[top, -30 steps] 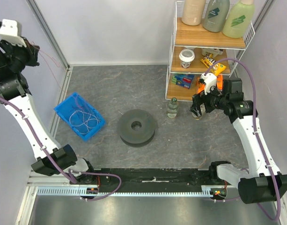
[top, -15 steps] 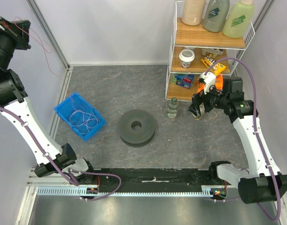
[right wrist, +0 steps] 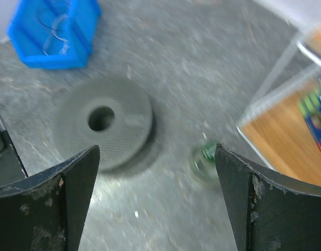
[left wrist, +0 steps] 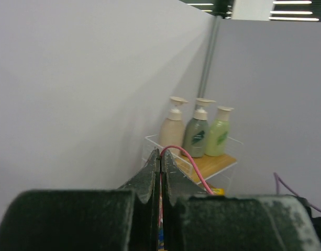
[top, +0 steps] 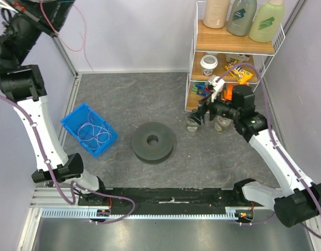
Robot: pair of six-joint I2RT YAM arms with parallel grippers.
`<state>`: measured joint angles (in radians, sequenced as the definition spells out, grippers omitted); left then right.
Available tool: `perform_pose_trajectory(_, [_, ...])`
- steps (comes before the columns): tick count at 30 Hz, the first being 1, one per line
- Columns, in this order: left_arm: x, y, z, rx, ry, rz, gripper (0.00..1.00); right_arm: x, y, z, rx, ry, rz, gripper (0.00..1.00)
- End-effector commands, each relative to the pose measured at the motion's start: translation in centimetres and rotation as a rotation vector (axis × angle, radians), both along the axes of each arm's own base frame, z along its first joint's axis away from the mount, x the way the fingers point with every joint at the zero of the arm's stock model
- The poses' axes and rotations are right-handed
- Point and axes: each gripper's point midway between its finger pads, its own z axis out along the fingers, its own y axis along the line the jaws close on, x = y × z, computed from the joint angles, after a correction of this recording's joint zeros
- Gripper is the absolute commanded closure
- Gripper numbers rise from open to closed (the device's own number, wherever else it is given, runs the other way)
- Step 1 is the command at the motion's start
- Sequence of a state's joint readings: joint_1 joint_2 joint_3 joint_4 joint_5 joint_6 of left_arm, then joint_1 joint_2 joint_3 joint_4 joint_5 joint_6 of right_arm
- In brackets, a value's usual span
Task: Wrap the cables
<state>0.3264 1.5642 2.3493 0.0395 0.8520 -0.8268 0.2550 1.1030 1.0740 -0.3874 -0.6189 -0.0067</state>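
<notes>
While left gripper (left wrist: 161, 157) hangs high by left wall, clenched on one pink cable (left wrist: 194, 166) trailing downward, other cables (top: 92, 130) lie in blue bin (top: 107, 146). Spool (top: 153, 141) between arms; right gripper (right wrist: 157, 157), spread wide and empty, nearer it.

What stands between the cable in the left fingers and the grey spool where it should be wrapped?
Nothing visible. The left fingers pinch the pink cable high at the far left; only bare table lies toward the spool. The blue bin sits left of the spool, beside that path.
</notes>
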Motion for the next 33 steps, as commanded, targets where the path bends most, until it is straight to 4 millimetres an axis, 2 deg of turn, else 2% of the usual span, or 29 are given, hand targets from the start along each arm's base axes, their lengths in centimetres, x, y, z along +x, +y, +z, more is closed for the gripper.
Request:
perform_pose_trajectory(1, [-4.4,-5.2,1.8,0.052,-0.113,-0.155,0.98,1.5,6.6,6.5,0.202,-0.263,0.074,0.02])
perform_pose_trajectory(3, [-4.9,-6.0,1.8,0.055,-0.119,-0.185,0.98,1.2,9.8,7.5,0.257,-0.346,0.121,0.02])
perform_pose_trajectory(5, [-5.6,-6.9,1.7,0.062,-0.122,-0.217,0.99,0.8,13.5,7.7,0.281,-0.431,0.182,0.02])
perform_pose_trajectory(8, [-6.1,-7.8,1.3,0.076,-0.126,-0.24,0.98,-1.6,19.4,9.0,0.348,-0.577,0.319,0.02])
perform_pose_trajectory(12, [-6.4,-8.1,0.8,0.085,-0.114,-0.24,0.98,-4.1,26.0,9.8,0.4,-0.705,0.432,0.02])
perform_pose_trajectory(16, [-7.1,-8.3,0.4,0.094,-0.105,-0.251,0.98,-5.3,30.8,11.9,0.47,-0.798,0.446,0.02])
perform_pose_trajectory(19, [-7.5,-8.4,0.2,0.098,-0.102,-0.254,0.98,-5.8,34.0,12.0,0.485,-0.814,0.459,0.02])
perform_pose_trajectory(21, [-7.8,-8.4,0.1,0.098,-0.1,-0.258,0.98,-5.5,35.3,11.6,0.479,-0.831,0.438,0.02])
perform_pose_trajectory(23, [-8.2,-8.4,0.2,0.102,-0.109,-0.255,0.99,-4.6,36.2,10.7,0.471,-0.808,0.415,0.1])
perform_pose_trajectory(24, [-8.4,-8.4,0.2,0.103,-0.112,-0.251,0.98,-4.2,36.3,10.6,0.469,-0.8,0.397,0.21])
perform_pose_trajectory(25, [-8.7,-8.4,0.2,0.104,-0.117,-0.247,0.98,-3.9,36.3,10.4,0.46,-0.797,0.379,0.4])
perform_pose_trajectory(27, [-8.5,-8.3,-0.2,0.106,-0.107,-0.229,0.98,-3.3,35.5,10.6,0.452,-0.792,0.33,0.7])
perform_pose_trajectory(29, [-7.8,-7.9,-0.9,0.103,-0.084,-0.186,0.98,-3.6,34.3,11.4,0.439,-0.797,0.314,0.91])
perform_pose_trajectory(30, [-7.1,-7.5,-1.3,0.103,-0.066,-0.154,0.98,-4.0,33.5,12.4,0.434,-0.805,0.312,0.98])
perform_pose_trajectory(33, [-4.7,-6.5,-3.4,0.113,-0.005,-0.073,0.98,-5.2,31.0,14.9,0.386,-0.813,0.33,1.0])
